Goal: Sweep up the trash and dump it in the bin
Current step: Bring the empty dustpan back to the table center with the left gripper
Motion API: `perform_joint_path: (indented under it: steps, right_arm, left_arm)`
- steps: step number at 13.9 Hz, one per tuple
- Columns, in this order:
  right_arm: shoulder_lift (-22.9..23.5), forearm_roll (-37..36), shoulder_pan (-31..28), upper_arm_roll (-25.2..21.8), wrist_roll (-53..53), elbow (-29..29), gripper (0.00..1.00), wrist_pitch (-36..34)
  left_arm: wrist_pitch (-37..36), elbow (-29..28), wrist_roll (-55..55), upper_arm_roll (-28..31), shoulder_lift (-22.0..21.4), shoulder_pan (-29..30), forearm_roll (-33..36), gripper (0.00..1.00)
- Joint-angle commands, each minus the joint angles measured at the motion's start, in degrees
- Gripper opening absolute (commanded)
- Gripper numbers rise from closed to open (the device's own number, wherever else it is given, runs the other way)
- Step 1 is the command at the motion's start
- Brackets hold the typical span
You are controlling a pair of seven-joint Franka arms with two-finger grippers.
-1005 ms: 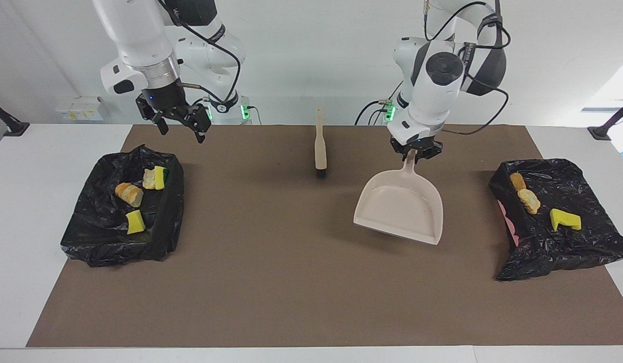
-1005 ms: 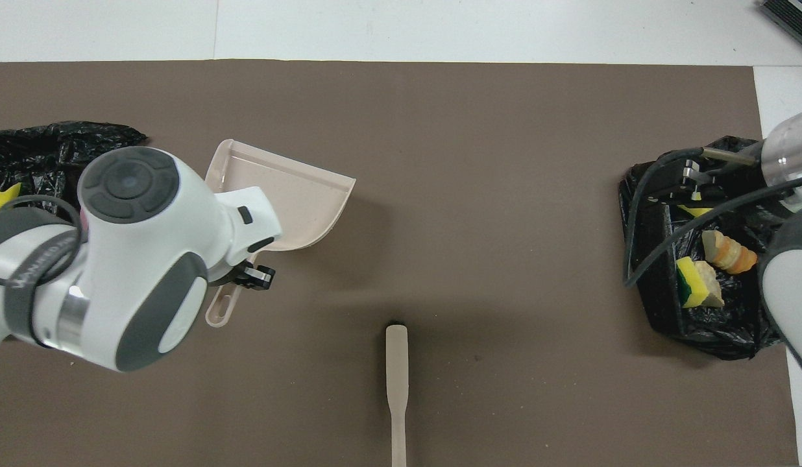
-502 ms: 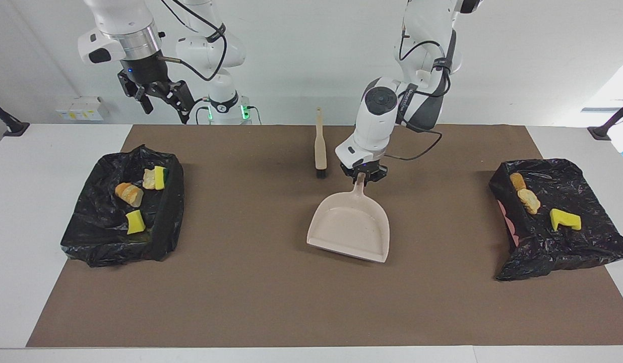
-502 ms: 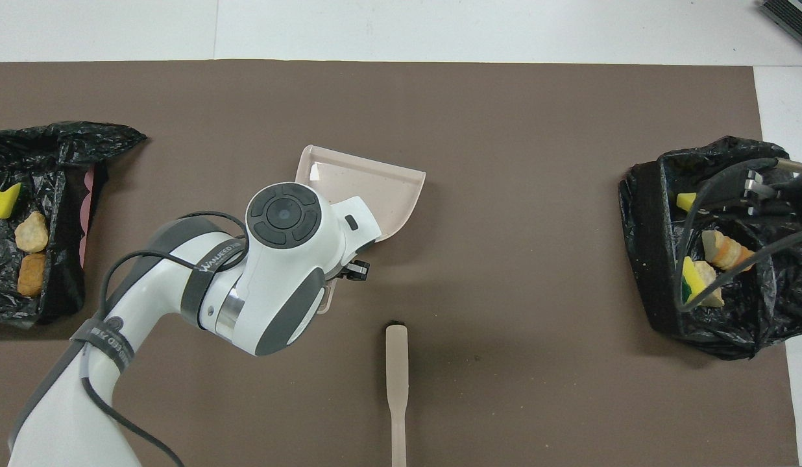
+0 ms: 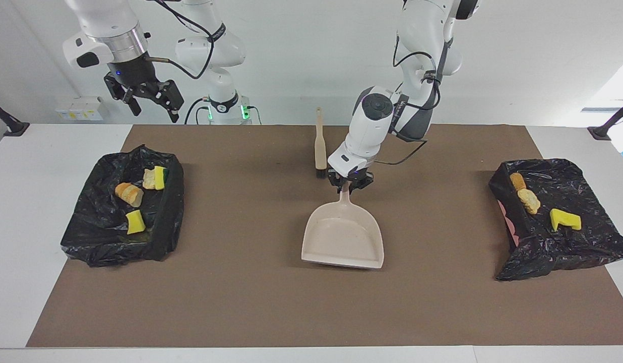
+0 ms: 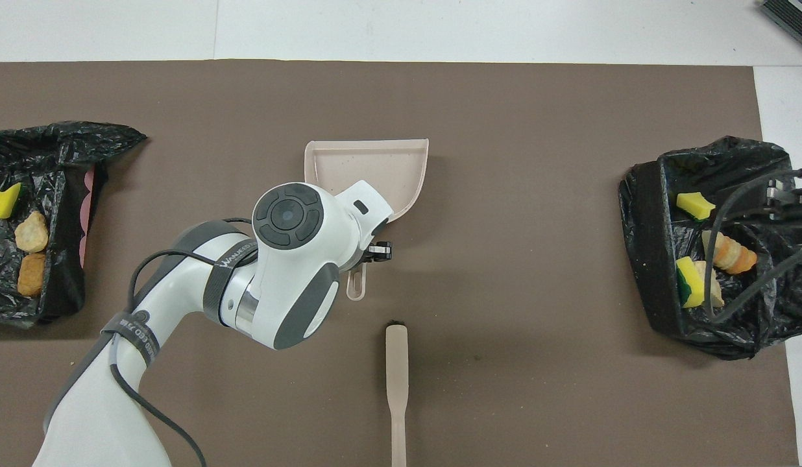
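Left hand clamped on dustpan handle; arm hides grip from overhead. Right hand wide open, empty, raised over worktop edge. Trash lies in both black-bagged bins, some scraps behind cables.

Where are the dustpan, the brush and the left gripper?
dustpan (image 5: pixel 341 237), facing view, on the pan's bare floor.
brush (image 5: pixel 320 146), facing view, on its beige handle.
left gripper (image 5: pixel 348 187), facing view, at the fingertips on the dustpan's handle.

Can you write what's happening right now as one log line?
left claw: shut on dustpan handle, mid-mat | right claw: open, raised above bin | trash: in bins
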Motion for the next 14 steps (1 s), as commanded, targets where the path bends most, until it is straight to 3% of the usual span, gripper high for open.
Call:
perform_joint_path:
  steps: [1, 5, 6, 7, 10, 14]
  right_arm:
    - [-0.3, 0.1, 0.4, -0.4, -1.2, -0.4, 1.00, -0.4]
    - [0.3, -0.1, 0.4, 0.1, -1.2, 0.5, 1.00, -0.6]
    - [0.4, 0.3, 0.3, 0.1, -1.2, 0.3, 1.00, 0.0]
    - [-0.2, 0.4, 0.2, 0.0, -1.2, -0.2, 1.00, 0.5]
    - [-0.5, 0.3, -0.2, 0.0, -1.2, -0.7, 1.00, 0.8]
    - [-0.6, 0.3, 0.3, 0.1, -1.2, -0.9, 1.00, 1.1]
  left_arm:
    - [2.7, 0.2, -3.8, 0.9, 0.6, -1.0, -1.4, 0.00]
    - [5.3, 0.6, -4.4, 0.9, 3.6, -1.6, -1.3, 0.00]
    - [5.3, 0.5, -4.5, 1.0, 3.6, -1.6, -1.4, 0.06]
    - [5.3, 0.5, -4.1, 0.9, 3.5, -0.6, -1.3, 0.99]
    - [4.0, 0.2, -4.1, 1.4, 2.8, -0.4, -1.4, 1.00]
    - [-1.4, 1.9, -2.6, 1.5, 0.3, 4.6, -0.7, 1.00]
